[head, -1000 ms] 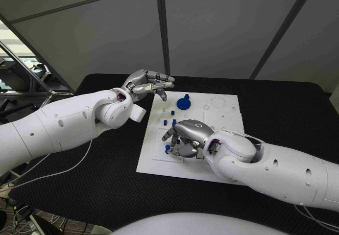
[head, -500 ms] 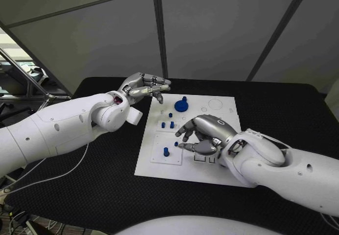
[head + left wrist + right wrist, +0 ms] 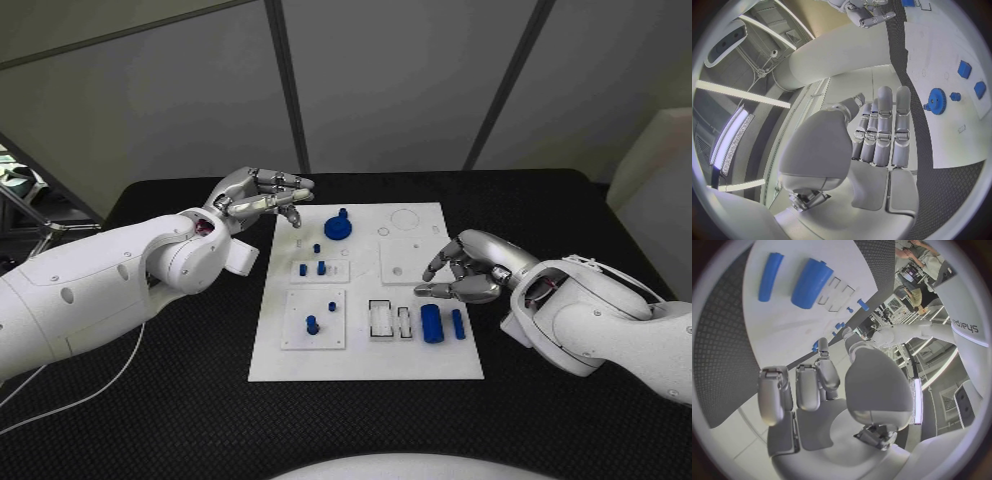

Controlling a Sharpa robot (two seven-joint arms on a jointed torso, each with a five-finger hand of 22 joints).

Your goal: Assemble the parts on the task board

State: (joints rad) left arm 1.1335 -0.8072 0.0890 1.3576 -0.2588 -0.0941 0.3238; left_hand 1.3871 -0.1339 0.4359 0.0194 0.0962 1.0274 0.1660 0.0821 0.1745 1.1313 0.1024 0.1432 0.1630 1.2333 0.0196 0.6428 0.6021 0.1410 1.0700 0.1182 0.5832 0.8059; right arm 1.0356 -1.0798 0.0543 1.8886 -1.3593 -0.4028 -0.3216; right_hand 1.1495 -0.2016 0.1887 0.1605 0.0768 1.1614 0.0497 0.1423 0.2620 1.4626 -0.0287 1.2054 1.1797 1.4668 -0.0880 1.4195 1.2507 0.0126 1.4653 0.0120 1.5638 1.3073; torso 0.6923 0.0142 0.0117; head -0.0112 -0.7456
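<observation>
The white task board (image 3: 361, 355) lies in the middle of the black table. On it are a blue gear (image 3: 338, 226), short blue pegs (image 3: 310, 270) standing in a small plate, a taller peg (image 3: 312, 324), a thick blue cylinder (image 3: 431, 322) and a thin blue bar (image 3: 457, 322). My left hand (image 3: 260, 195) hovers off the board's far left corner, fingers curled in, holding nothing. My right hand (image 3: 464, 270) is at the board's right edge, fingers curled, nothing in it. The left wrist view has the gear (image 3: 936, 100); the right wrist view has the cylinder (image 3: 811, 282) and bar (image 3: 770, 270).
The black table mat (image 3: 159, 400) surrounds the board with free room on both sides and in front. Empty outlined slots (image 3: 382, 318) lie beside the cylinder. Grey wall panels stand behind the table.
My right hand has lifted off the board's near middle and drawn back to its right edge, uncovering the cylinder and bar. The head camera has shifted. My left hand has kept its place.
</observation>
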